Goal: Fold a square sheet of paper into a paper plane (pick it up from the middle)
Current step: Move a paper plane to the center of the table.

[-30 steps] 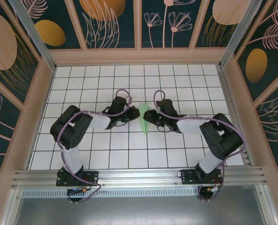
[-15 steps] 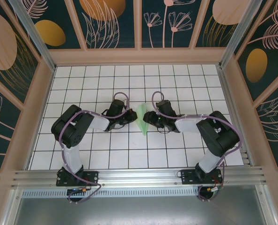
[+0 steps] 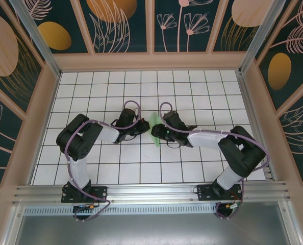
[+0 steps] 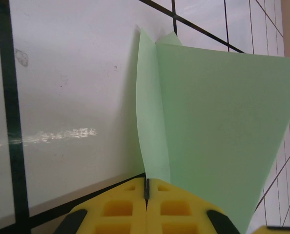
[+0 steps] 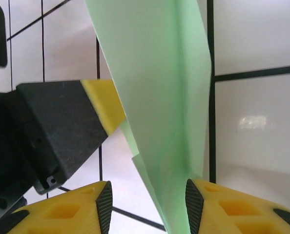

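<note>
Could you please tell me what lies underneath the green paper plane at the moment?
White grid-tiled table shows beneath the paper plane, which the left gripper pinches with shut jaws. Whatever lies directly behind the paper is covered.

You were working in a purpose-built robot test cell, not a home or a shop. Under your left claw (image 3: pixel 143 126) and right claw (image 3: pixel 154 131) lay a white tabletop (image 3: pixel 192 87) ruled in a black grid. Beyond the claws and out to either side of them stood enclosure walls, dark teal wall panels (image 3: pixel 187 25) printed with leaves and flowers, set in pale wooden frames (image 3: pixel 151 61). Behind the claws, an aluminium rail (image 3: pixel 151 193) carried both arm bases (image 3: pixel 83 193), bolted side by side, with purple cables (image 3: pixel 133 104) looped along the arms.
</note>
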Tool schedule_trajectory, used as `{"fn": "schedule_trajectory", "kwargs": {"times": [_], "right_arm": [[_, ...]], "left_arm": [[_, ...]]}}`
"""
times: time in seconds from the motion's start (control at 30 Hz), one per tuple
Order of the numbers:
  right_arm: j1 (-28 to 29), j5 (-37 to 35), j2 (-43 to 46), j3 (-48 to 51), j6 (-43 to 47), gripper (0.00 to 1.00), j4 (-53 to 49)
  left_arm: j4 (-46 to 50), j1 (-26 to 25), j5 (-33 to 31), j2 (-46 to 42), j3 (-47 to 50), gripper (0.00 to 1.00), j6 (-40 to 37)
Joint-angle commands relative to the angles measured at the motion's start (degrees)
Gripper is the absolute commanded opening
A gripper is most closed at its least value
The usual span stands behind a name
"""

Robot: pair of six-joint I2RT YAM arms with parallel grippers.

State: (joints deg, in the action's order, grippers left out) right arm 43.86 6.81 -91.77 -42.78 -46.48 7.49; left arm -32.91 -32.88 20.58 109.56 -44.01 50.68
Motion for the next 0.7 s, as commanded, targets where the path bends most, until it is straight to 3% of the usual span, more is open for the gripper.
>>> {"fn": "schedule_trajectory", "kwargs": {"times": [0.0, 0.3, 0.57, 0.67], "right_arm": [[1.5, -2.8, 0.5, -1.4, -1.1, 0.44, -3.6], [2.8, -3.7, -3.2, -4.3, 0.0, 0.40, -5.7], [3.8, -10.2, -6.8, -8.9, 0.4, 0.37, -12.4], [4.3, -12.0, -7.8, -10.2, 0.5, 0.41, -13.9]], "left_arm": [[-1.4, 0.5, 0.6, 0.7, 0.7, 0.00, -0.3], [-1.5, 0.5, 1.0, 0.8, 0.7, 0.00, -0.2], [-1.4, 0.6, 1.2, 0.7, 0.7, 0.00, -0.1], [-1.3, 0.5, 1.2, 0.7, 0.6, 0.00, -0.1]]}}
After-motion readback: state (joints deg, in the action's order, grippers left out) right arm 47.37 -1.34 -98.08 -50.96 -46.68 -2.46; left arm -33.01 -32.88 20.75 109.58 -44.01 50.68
